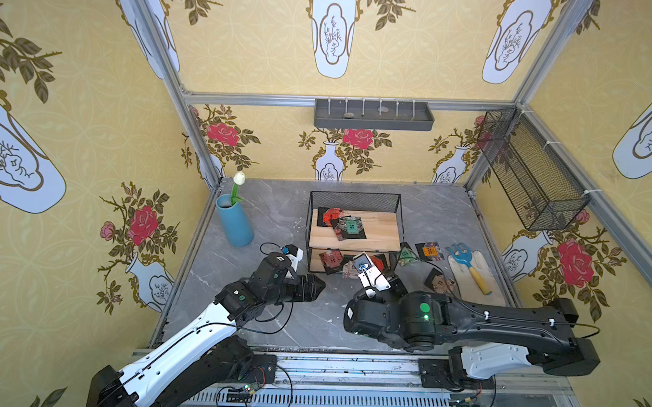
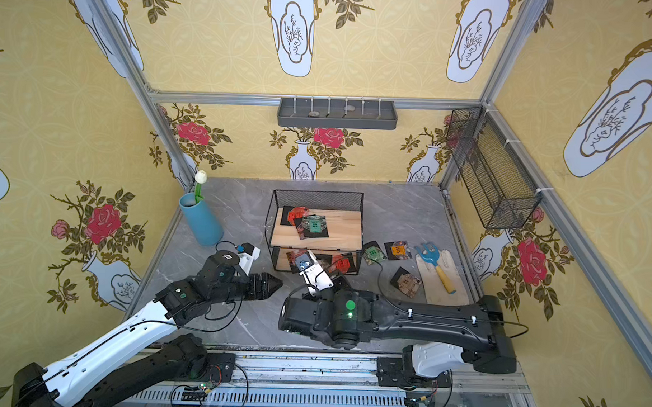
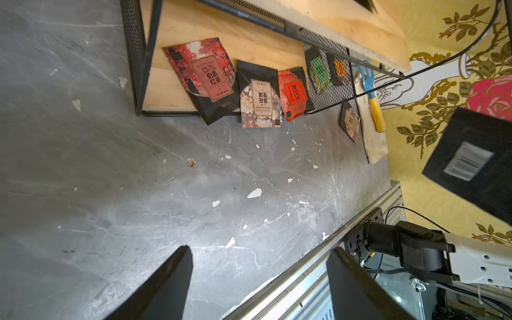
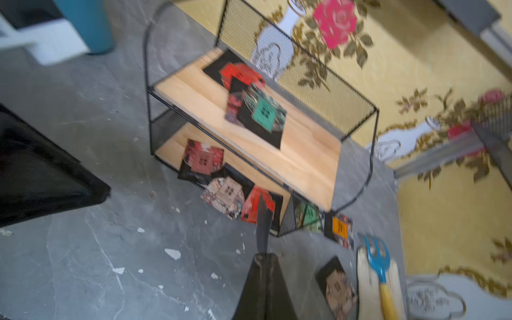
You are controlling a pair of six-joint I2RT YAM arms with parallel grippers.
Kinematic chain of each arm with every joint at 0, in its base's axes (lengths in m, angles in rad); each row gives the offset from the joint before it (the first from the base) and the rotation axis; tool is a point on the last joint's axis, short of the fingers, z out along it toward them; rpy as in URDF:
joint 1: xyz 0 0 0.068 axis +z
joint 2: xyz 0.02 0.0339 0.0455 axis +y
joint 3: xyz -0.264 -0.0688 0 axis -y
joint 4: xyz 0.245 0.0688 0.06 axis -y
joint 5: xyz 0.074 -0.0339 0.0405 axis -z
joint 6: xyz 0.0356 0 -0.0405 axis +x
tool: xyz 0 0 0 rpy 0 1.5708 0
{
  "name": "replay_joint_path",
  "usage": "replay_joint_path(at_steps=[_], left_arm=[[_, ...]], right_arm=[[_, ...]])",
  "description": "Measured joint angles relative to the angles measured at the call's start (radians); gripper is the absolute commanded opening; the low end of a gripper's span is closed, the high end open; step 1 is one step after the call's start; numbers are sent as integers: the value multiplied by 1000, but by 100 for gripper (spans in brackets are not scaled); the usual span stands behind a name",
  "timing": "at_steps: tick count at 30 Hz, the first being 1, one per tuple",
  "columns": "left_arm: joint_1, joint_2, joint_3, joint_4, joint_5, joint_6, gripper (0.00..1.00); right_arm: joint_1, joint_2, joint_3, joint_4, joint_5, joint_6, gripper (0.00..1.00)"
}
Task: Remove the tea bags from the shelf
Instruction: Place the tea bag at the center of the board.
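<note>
The shelf [image 1: 385,229] stands mid-table. On its upper board lie a red and a green tea bag [image 1: 349,227]. Three tea bags [image 3: 260,99] lie on the lower board, poking over its front edge. Three more sachets [image 1: 429,251] rest on the table right of the shelf. My right gripper [image 4: 263,256] is shut on a tea bag [image 4: 261,221] seen edge-on, held high above the table. In the left wrist view that tea bag [image 3: 468,163] shows its black barcoded back. My left gripper [image 3: 260,247] hangs open and empty over the table, left of the shelf's front [image 1: 316,286].
A blue vase [image 1: 234,221] with a white tulip stands at the back left. A blue hand rake [image 1: 467,267] lies on a white glove at the right. A grey tray [image 1: 374,114] and a black mesh basket [image 1: 531,170] hang on the walls.
</note>
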Motion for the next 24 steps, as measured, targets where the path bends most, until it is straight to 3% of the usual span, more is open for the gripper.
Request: replay_joint_path(at_steps=[3,8,18,24], left_arm=[[-4,0,-3,14,5,0,86],[-7,6,-12,34,8,0,86],[-7,10,-22,45,11,3,86],[-7,19,-24,48,11,3,86]], right_arm=[[15,32,-21,-153,-28,256,0],[13,3,-104,-252,-79,535,0],[-66,-84,-344,-294,-172,887,0],[-117,-137,-454,-292,-194,1024,0]])
